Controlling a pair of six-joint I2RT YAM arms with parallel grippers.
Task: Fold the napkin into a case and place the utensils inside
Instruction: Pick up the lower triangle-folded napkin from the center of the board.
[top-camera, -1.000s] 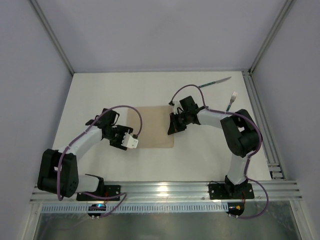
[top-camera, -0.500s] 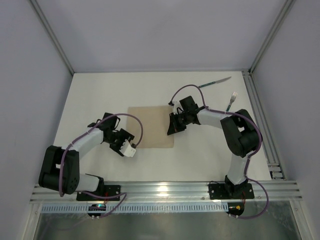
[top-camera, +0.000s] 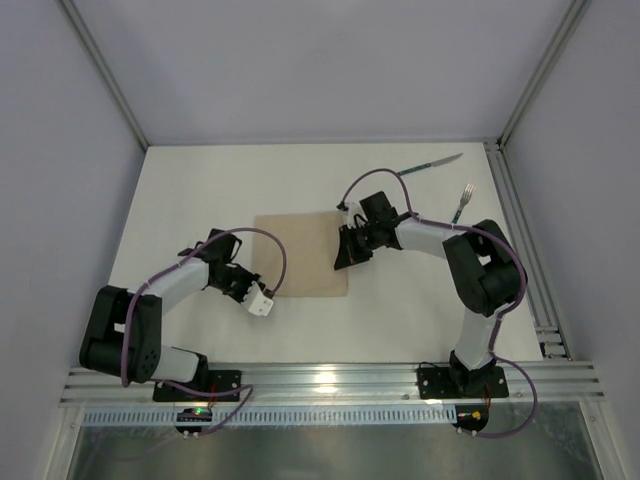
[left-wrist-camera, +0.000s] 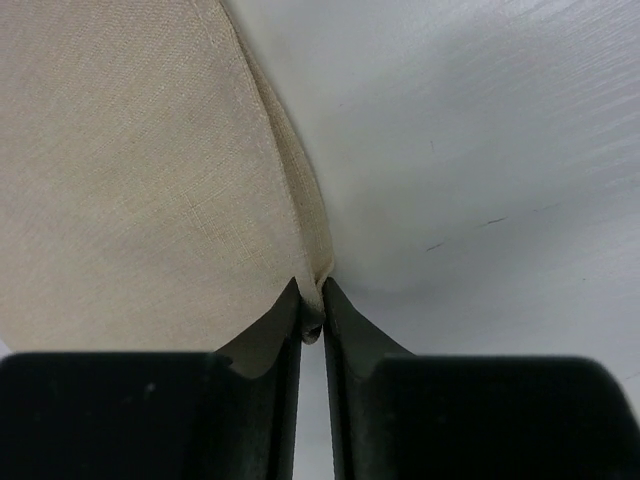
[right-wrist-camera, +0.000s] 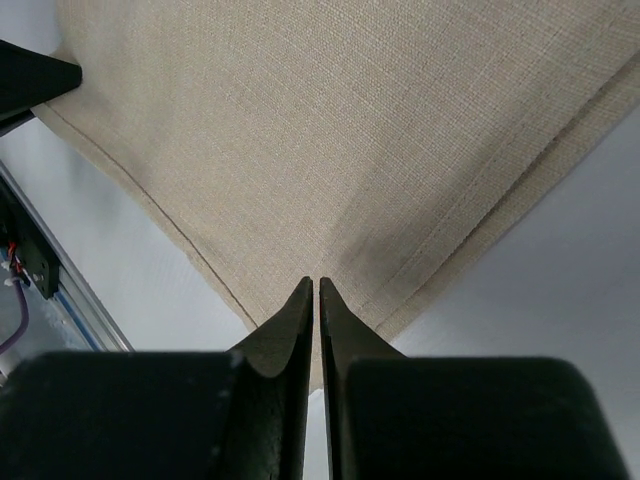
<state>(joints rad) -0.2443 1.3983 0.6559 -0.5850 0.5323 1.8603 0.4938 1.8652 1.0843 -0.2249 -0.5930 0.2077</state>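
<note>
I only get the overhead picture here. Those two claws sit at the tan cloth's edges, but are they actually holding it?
Observer: The left claw is. Its wrist camera shows it pinched on the napkin's edge.
Operator: Is the cloth lying flat there?
Observer: No, it is pulled up into a fold at the pinch.
Operator: And the other one?
Observer: The right claw is closed but empty, near a hemmed corner.
</note>
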